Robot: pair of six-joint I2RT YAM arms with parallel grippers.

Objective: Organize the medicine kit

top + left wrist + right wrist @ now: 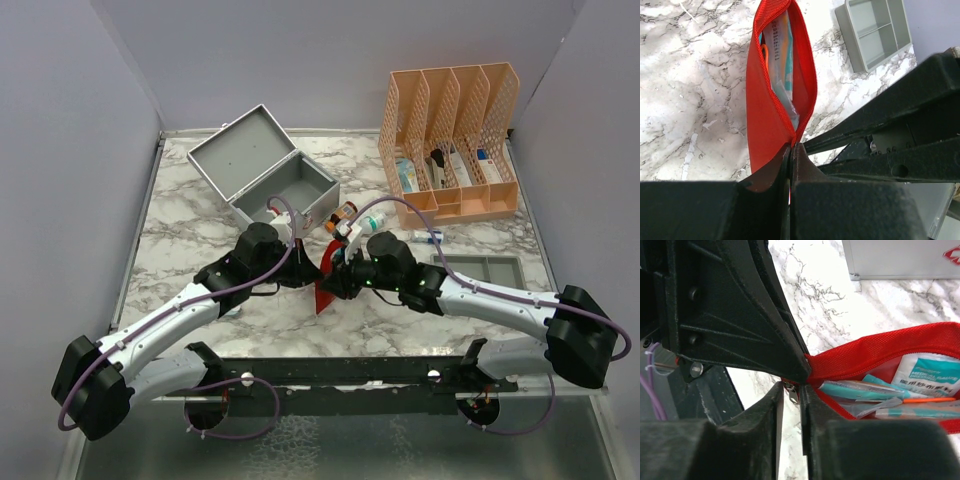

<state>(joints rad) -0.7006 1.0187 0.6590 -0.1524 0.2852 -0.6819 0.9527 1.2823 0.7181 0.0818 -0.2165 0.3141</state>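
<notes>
Medicine kit [285, 185] sits at the back left of the marble table [200, 230], lid thrown open, close behind the work going on in front of it

Red pouch [767, 120] is held on edge between the two arms, mouth open, packets [925, 375] showing inside. Cannot tell whether its lower corner rests on the table

Left gripper [790, 150]: clenched on the end of the pouch, fabric pinched between the pads

Right gripper [791, 394]: jaws stand narrowly apart around the zipper pull [791, 388]. Whether they bite on it cannot be told from the wrist view

Judged step: drawing the zip shut before the pouch goes into the kit

Risks from here:
- pull is small, flat and metal; a light or off-centre pinch would let it slide out as soon as the arm draws away, leaving the mouth open
- left hold is on the very end of the fabric only; a hard tug along the zip could drag the pouch out of it and drop it
- packets lie close under the teeth; one edge caught in the slider would jam the zip
- both grippers are almost touching at this corner; a small misjudged move could knock one against the other
- if the pouch tips mouth-down while unzipped, the packets could spill onto the table
</notes>
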